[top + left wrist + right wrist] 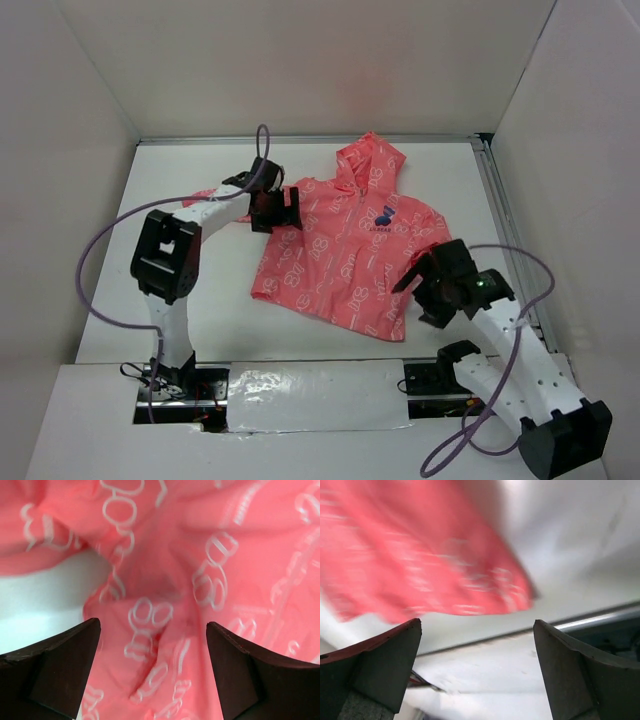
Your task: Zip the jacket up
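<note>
While flat on table [215, 300], jacket [345, 250] under left tool [153, 624], beside right tool [476, 623].

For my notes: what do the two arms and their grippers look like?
The left arm and right arm have white links and black joint housings, each trailing a purple cable. The left gripper and right gripper have dark wedge-shaped fingers.

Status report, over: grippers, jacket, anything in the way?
Left gripper open above shoulder of coral-pink hooded fabric jacket. Right gripper open, empty, near hem. Jacket spread on white table. No obstruction seen.
</note>
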{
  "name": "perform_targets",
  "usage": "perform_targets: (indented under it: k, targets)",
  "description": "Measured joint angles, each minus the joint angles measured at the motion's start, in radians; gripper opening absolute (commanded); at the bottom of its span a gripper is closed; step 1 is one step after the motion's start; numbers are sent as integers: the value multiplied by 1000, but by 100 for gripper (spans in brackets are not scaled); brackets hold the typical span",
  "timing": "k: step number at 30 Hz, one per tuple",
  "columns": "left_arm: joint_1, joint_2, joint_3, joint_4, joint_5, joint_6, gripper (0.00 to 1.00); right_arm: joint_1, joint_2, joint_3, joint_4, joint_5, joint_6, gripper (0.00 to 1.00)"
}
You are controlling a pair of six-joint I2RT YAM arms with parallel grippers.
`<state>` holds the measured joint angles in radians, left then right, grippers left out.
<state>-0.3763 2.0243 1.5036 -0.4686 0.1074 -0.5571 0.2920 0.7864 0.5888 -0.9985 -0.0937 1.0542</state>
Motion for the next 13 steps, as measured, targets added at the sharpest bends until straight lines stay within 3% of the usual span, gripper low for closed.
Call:
perform_targets:
  k: [6, 13]
  targets:
    - [-4, -366, -158, 17, 6, 12, 99, 19, -40, 351, -25, 230, -63, 100]
    - [9, -714, -248, 50, -29, 5, 99, 24, -125, 407, -23, 374, -142, 100]
